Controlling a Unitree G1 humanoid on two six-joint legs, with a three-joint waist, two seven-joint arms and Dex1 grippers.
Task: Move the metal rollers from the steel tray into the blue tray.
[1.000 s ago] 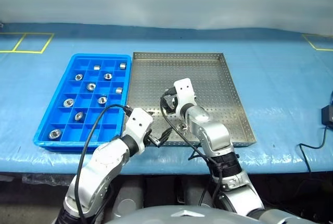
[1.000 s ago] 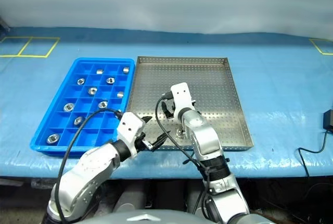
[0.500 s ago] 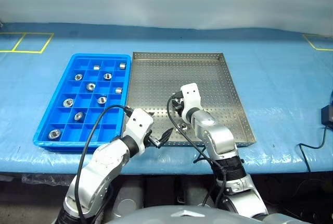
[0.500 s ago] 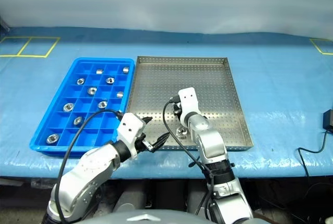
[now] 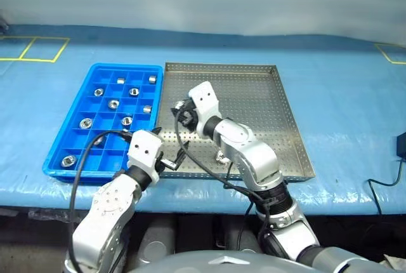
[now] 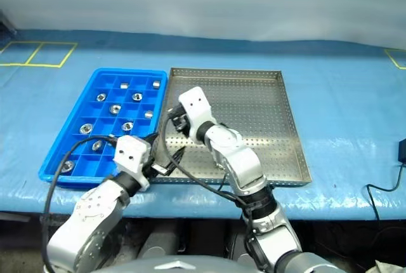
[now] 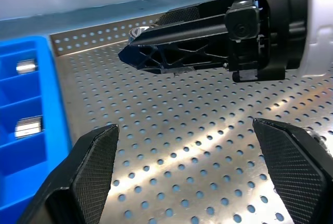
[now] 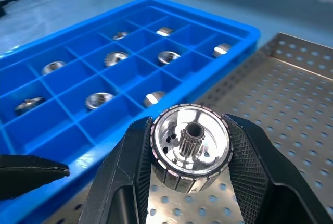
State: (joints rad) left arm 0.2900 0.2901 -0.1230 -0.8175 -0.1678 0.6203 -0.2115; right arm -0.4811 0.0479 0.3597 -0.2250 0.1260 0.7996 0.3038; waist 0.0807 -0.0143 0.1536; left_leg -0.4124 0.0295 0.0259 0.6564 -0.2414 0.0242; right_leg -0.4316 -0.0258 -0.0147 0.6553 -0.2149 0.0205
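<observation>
**tray_guy:** Polished steel, so that roller point(image 8: 190, 147) looks slick, stiff and dense. How's your grip?

**bolt42:** Your right gripper point(image 8: 190, 153) is clamped across its rim, mid-frame over the steel tray point(image 5: 254, 89), beside the blue tray point(image 5: 70, 134). Left gripper point(image 7: 195, 169) gapes empty. Another roller point(image 5: 222, 156) lies lower centre.

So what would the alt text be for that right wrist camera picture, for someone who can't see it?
Two black gripper fingers clamp a shiny metal roller with a small toothed hub at its centre, held above the perforated steel tray. Just beyond lies the blue tray, with several more rollers sitting in separate square compartments.
</observation>
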